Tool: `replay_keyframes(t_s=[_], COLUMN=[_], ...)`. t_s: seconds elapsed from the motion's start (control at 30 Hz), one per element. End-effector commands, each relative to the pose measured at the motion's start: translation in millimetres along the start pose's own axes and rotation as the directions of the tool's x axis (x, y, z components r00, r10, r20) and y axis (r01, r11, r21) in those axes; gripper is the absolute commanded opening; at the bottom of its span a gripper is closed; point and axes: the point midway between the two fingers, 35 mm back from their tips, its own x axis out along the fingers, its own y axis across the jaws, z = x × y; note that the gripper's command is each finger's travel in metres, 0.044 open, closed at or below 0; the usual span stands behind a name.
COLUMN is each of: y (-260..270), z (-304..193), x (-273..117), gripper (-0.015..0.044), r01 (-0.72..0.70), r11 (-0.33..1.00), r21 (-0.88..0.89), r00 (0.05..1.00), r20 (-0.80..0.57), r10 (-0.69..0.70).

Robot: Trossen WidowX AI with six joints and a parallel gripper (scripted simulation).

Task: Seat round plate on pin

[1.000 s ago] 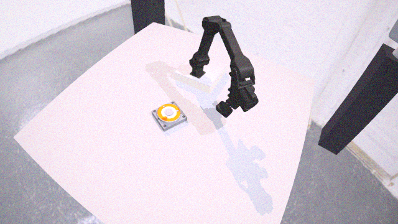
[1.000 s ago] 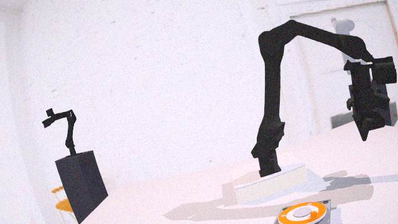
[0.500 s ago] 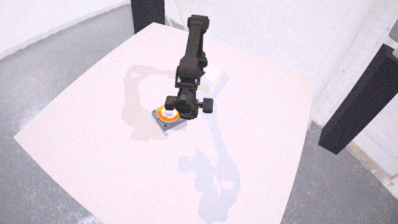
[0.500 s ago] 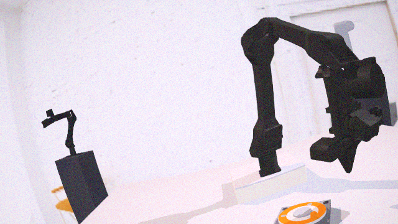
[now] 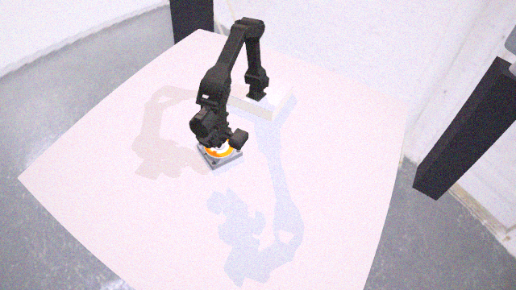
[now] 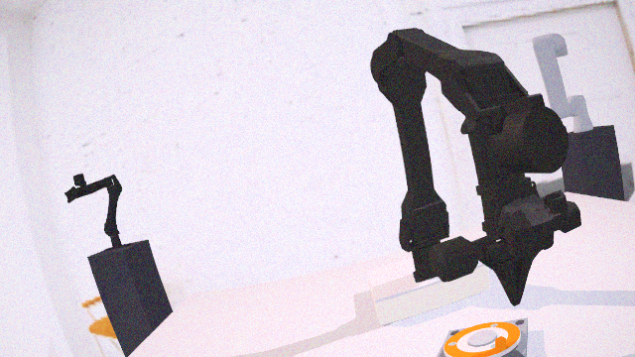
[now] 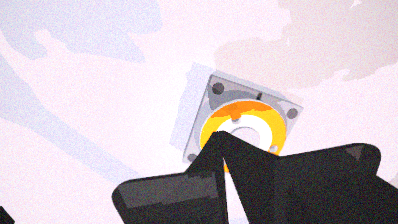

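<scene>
Jaws together, empty, above plate; plate apparently untouched.

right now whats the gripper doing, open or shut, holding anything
Gripper: shut, holding nothing, hanging above the round plate without touching it.
</scene>
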Motion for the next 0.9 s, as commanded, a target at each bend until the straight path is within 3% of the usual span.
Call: replay_keyframes(t_s=[0.0, 0.23, 0.87], y=[-3.7, -4.9, -18.7], z=[0.5, 0.2, 5.7], x=[11.3, 45.8, 46.5], gripper=[0.0000, 0.0000, 0.0000], r01=[0.006, 0.006, 0.007], r11=[1.000, 1.000, 1.000], r21=[0.017, 0.017, 0.017], r00=[1.000, 1.000, 1.000], r20=[-0.001, -0.001, -0.001], r10=[-0.006, -0.006, -0.007])
